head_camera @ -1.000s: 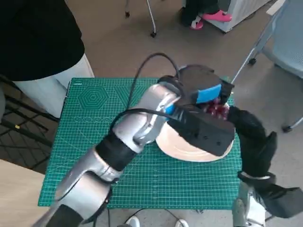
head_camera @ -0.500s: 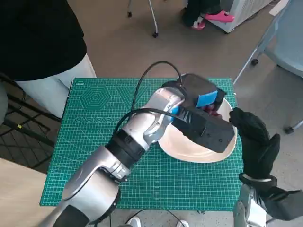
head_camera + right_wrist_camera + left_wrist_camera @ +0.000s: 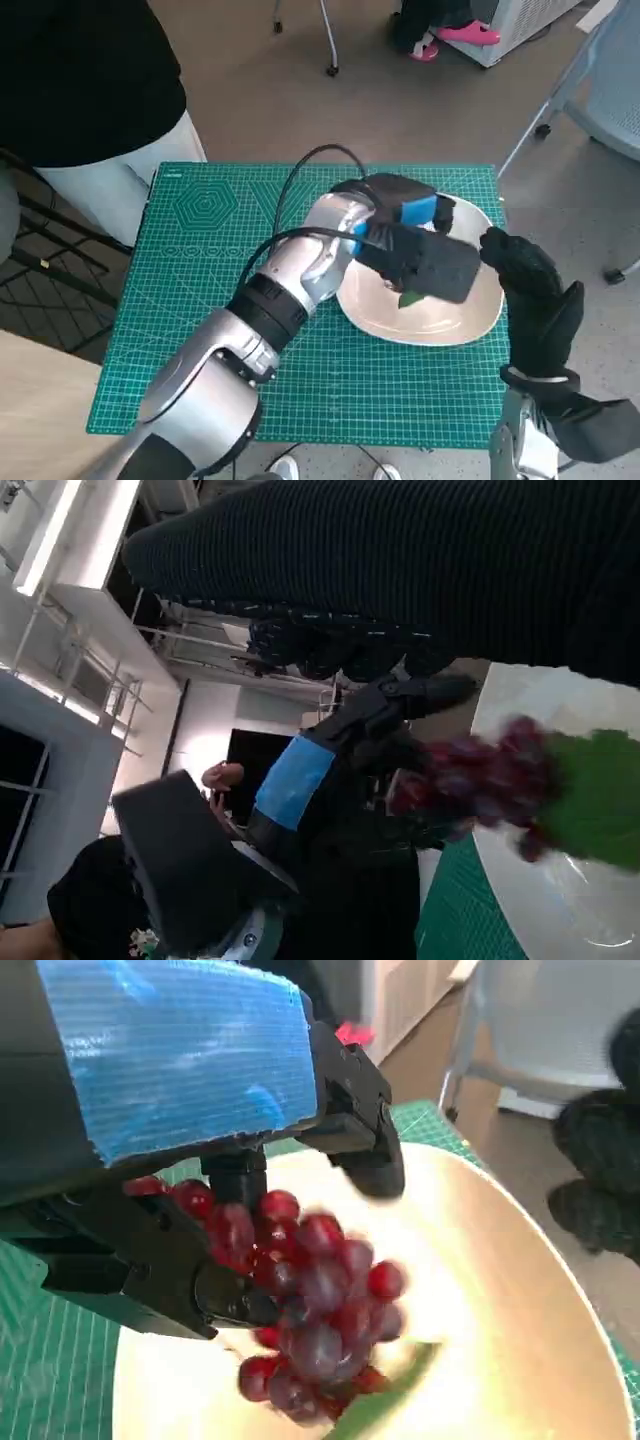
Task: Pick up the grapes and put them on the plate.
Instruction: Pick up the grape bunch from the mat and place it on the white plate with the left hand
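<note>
My left hand (image 3: pixel 410 238), black with blue tape, hangs over the middle of the cream plate (image 3: pixel 445 325) and hides the grapes from the head view; only a green leaf (image 3: pixel 410 298) pokes out below it. In the left wrist view the red grapes (image 3: pixel 305 1310) dangle from the black fingers (image 3: pixel 215 1295), which pinch the top of the bunch just above the plate (image 3: pixel 520 1300); the lower grapes are blurred. The right wrist view shows the grapes (image 3: pixel 480 775) and leaf under that hand (image 3: pixel 300 775). My gloved right hand (image 3: pixel 530 290) stands raised beside the plate's right rim, holding nothing.
The plate sits on a green cutting mat (image 3: pixel 200 300) covering the small table. A person in a black top and pale trousers (image 3: pixel 90 100) stands at the far left corner. Chair legs (image 3: pixel 330 68), pink shoes (image 3: pixel 465 30) and a grey chair (image 3: pixel 610 90) are on the floor beyond.
My left hand has come down and back from the plate's far right rim to over its middle, and the leaf now shows beneath it. The right hand has barely moved.
</note>
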### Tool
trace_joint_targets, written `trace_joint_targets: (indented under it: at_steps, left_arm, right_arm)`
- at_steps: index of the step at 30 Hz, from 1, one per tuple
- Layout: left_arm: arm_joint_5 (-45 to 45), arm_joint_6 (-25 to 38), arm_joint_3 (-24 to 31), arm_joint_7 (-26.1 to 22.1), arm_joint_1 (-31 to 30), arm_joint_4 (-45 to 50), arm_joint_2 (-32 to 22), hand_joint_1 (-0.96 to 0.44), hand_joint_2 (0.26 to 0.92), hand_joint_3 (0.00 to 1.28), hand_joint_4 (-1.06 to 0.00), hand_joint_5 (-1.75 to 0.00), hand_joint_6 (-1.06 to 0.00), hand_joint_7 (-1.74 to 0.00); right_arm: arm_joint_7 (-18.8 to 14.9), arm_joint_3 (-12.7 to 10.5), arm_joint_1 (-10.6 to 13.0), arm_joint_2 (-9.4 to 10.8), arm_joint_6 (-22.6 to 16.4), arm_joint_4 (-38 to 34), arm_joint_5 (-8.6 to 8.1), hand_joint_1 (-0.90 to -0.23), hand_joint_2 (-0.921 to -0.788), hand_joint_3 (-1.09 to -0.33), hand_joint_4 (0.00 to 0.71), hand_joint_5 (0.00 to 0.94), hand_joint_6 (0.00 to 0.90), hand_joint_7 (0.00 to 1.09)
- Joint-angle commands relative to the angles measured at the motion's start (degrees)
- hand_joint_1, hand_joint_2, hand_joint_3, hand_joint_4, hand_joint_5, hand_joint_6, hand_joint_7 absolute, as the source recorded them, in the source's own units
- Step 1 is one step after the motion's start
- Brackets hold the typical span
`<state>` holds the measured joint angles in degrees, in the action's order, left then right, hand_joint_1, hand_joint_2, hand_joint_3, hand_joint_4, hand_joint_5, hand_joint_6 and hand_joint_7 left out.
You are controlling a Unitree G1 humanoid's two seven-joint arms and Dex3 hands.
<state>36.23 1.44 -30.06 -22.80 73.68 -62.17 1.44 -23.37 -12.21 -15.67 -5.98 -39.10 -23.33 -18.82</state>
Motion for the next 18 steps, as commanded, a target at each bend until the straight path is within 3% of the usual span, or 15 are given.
trace_joint_targets:
  at_steps: [1, 4, 7, 12, 18]
  left_arm:
    - [0.68, -0.05, -1.21, -1.15, 2.42, -0.10, 0.18, -0.07, 0.827, 0.20, -0.39, -1.10, -0.28, -0.01]
    - [1.20, -0.53, -2.05, -1.26, 2.31, -0.01, -0.29, -0.36, 0.861, 0.07, -0.19, -0.46, -0.22, 0.00]
    - [1.18, -0.68, -2.20, -1.36, 2.15, 0.14, -0.69, -0.53, 0.879, 0.03, -0.06, -0.15, -0.17, 0.00]
    - [0.78, -1.03, -1.68, -1.62, 1.64, 1.23, -1.73, -0.66, 0.896, 0.01, -0.01, -0.02, -0.13, 0.00]
    - [-0.12, -1.26, -0.63, -2.87, 0.59, 4.44, -3.89, -0.70, 0.906, 0.01, 0.00, 0.00, -0.13, 0.00]
  right_arm:
    - [0.07, 0.15, -0.03, 0.45, 0.21, -1.44, 0.05, -0.595, -0.921, -0.883, 0.481, 0.004, 0.192, 0.41]
    - [0.04, 0.25, -0.23, 0.45, 0.30, -1.56, 0.06, -0.596, -0.921, -0.883, 0.482, 0.004, 0.192, 0.41]
    - [-0.07, 0.33, -0.41, 0.41, 0.40, -1.66, 0.00, -0.597, -0.921, -0.883, 0.483, 0.005, 0.192, 0.41]
    - [-0.25, 0.45, -0.73, 0.33, 0.52, -1.85, -0.10, -0.597, -0.921, -0.884, 0.483, 0.005, 0.192, 0.41]
    - [-0.46, 0.61, -0.95, 0.27, 0.61, -2.01, -0.23, -0.598, -0.921, -0.885, 0.483, 0.004, 0.191, 0.41]
